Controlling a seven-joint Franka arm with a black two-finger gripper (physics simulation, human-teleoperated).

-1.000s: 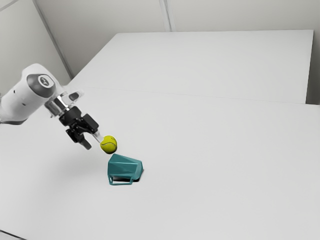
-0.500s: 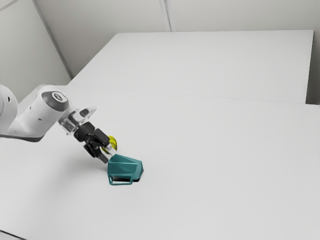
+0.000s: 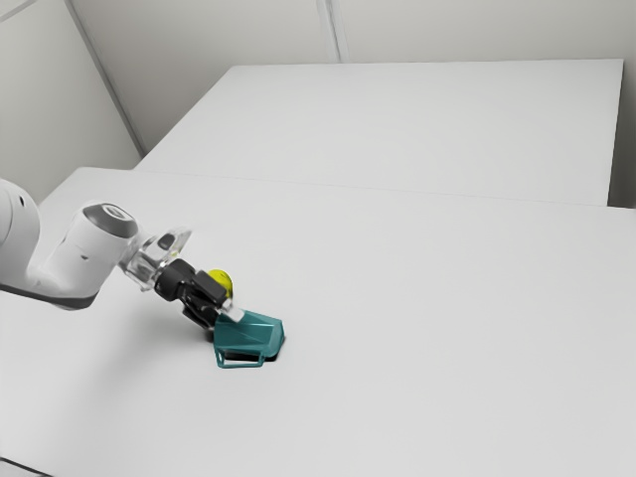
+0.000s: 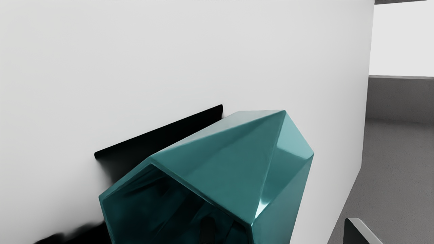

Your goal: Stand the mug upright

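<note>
The teal faceted mug (image 3: 250, 336) lies on its side on the table, its handle toward the exterior view's bottom. My gripper (image 3: 225, 320) is at the mug's open end, low over the table. In the wrist view the mug (image 4: 220, 169) has its dark mouth facing my hand. The gripper (image 4: 284, 228) stands open there, one dark fingertip showing within the mouth and the other outside, beyond the mug's side wall. Neither finger is seen pressing on the wall. The mug's lower part is cut off in the wrist view.
A yellow-green tennis ball (image 3: 221, 280) sits just behind the gripper, partly hidden by it. The white table (image 3: 417, 338) extends toward the exterior view's right. A raised white surface (image 3: 427, 129) stands at the back.
My hand has come down and toward the exterior view's right, past the ball to the mug's mouth. The mug and ball have kept their places.
</note>
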